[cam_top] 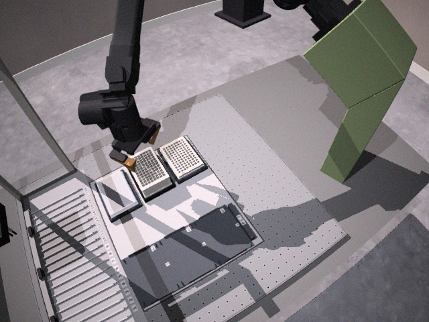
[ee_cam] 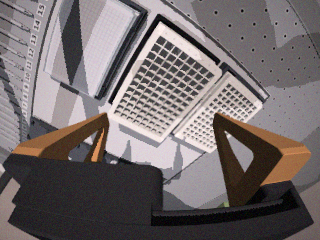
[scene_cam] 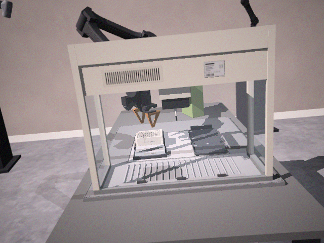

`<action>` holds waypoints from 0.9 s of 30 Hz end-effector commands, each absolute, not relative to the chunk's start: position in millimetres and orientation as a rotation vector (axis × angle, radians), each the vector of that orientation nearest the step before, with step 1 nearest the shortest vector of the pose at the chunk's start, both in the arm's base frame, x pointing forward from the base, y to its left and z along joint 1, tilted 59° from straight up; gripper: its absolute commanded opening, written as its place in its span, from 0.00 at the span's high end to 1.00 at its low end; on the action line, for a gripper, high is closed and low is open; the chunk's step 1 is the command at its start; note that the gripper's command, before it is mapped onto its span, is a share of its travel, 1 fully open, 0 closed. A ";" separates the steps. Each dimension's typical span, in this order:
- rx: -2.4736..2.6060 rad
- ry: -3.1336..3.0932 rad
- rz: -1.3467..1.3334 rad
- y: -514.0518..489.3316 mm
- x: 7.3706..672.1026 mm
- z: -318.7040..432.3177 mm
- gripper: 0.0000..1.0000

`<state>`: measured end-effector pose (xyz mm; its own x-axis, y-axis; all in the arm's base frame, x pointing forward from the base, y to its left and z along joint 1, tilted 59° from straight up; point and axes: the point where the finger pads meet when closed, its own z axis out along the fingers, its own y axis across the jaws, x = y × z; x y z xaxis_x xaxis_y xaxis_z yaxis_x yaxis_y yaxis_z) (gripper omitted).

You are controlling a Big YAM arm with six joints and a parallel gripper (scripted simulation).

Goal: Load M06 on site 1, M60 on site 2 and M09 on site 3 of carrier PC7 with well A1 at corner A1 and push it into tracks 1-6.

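Three plates sit in a row of nests. The 96-well plate M06 is nearest the robot. The tall deep-well block M09 is in the middle. The flat 384-well plate M60 is nearest the rails. All three show in the wrist view: M60, the block and M06. My gripper is open and empty. It hovers above the outer short end of the deep-well block, touching nothing; it also shows in the exterior view. The dark carrier PC7 lies empty on the apron, its handle towards the robot.
The loading rails with numbered tracks lie left of the carrier. The instrument's beige frame and glass side panels enclose the deck. A tall green block stands at the right of the table.
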<state>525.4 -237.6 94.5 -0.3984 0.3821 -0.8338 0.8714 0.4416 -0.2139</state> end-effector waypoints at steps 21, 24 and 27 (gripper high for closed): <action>1.509 1.531 -0.510 -224.9 530.1 94.8 0.00; 1.533 1.496 -0.515 -249.1 531.7 91.1 0.00; 1.521 1.511 -0.526 -255.6 533.7 86.7 0.00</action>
<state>529.4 -243.7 89.1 0.1458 0.5656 -0.8117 0.9451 0.1631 0.2833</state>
